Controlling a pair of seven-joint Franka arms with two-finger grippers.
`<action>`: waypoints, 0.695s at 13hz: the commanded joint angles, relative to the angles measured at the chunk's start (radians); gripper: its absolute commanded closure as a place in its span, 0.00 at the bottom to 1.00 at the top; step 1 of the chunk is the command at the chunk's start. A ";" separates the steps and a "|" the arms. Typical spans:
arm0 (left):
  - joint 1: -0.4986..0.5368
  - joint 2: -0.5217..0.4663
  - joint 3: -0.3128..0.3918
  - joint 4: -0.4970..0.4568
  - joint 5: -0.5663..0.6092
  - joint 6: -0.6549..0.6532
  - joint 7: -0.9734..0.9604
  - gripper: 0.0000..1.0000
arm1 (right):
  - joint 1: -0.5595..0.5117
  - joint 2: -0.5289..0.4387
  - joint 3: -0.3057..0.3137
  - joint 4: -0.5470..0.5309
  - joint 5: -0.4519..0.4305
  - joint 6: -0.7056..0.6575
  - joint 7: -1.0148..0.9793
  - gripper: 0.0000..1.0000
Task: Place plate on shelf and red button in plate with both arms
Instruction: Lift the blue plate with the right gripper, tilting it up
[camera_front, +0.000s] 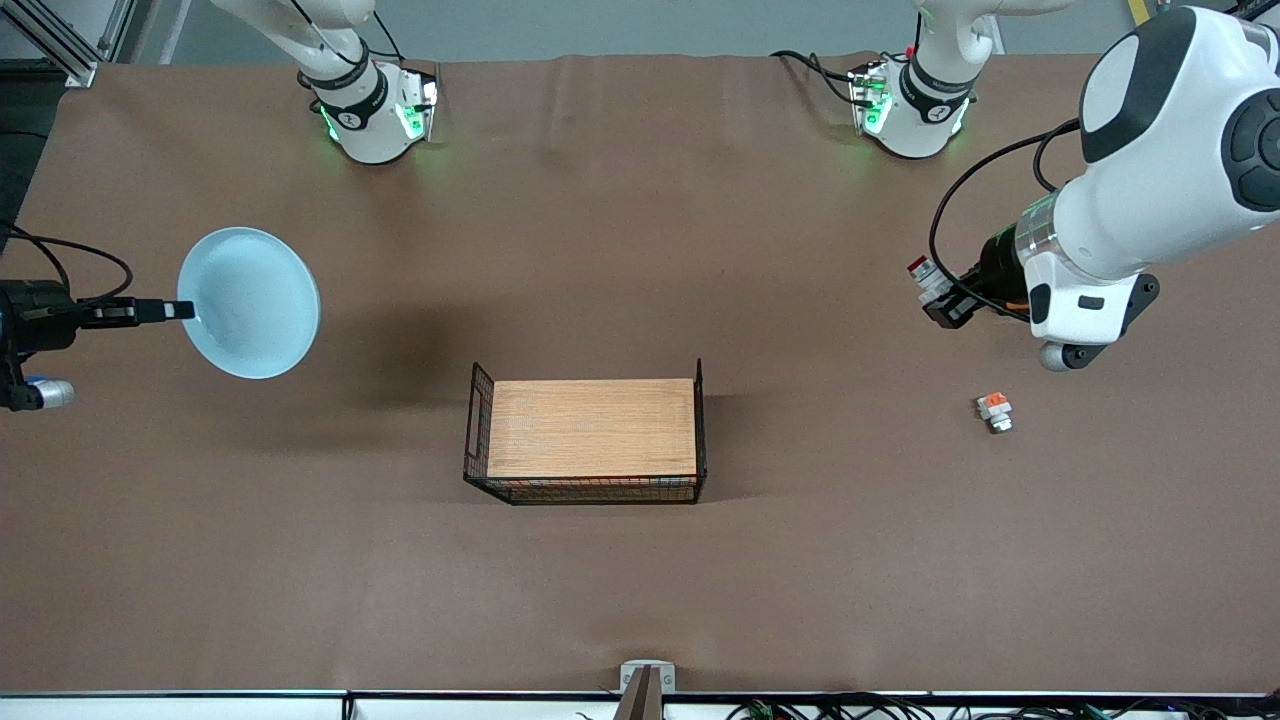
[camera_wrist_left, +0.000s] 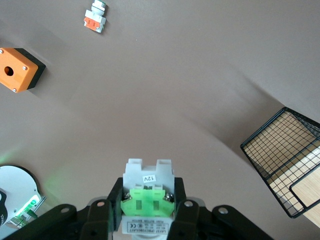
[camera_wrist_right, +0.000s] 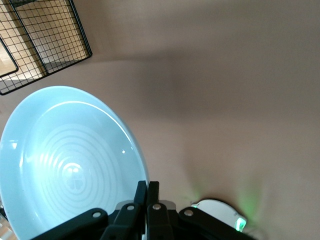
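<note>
The pale blue plate (camera_front: 250, 300) hangs above the table at the right arm's end. My right gripper (camera_front: 183, 311) is shut on its rim. In the right wrist view the plate (camera_wrist_right: 65, 160) fills one side and my right gripper (camera_wrist_right: 147, 189) pinches its edge. My left gripper (camera_front: 938, 293) is in the air over the left arm's end of the table. It is shut on the red button (camera_front: 928, 280), whose red cap points away from the wrist. In the left wrist view the button (camera_wrist_left: 148, 192) shows its green patch between the fingers (camera_wrist_left: 116, 192) of my left gripper (camera_wrist_left: 148, 200).
A black wire basket (camera_front: 700, 430) with a wooden floor stands at the table's middle. It also shows in the left wrist view (camera_wrist_left: 280, 150) and the right wrist view (camera_wrist_right: 45, 45). A similar block with an orange patch (camera_front: 994, 410) lies under the left arm. An orange box with a hole (camera_wrist_left: 15, 69) lies near it.
</note>
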 joint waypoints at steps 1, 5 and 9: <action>0.002 -0.003 -0.001 0.006 -0.018 -0.011 -0.014 1.00 | 0.048 -0.054 0.001 -0.022 0.000 -0.016 0.124 0.98; 0.000 -0.003 -0.001 0.004 -0.018 -0.011 -0.014 1.00 | 0.145 -0.075 0.004 -0.020 0.079 0.004 0.394 0.98; -0.001 -0.003 -0.001 0.003 -0.018 -0.011 -0.014 1.00 | 0.263 -0.082 0.004 -0.020 0.112 0.105 0.568 0.98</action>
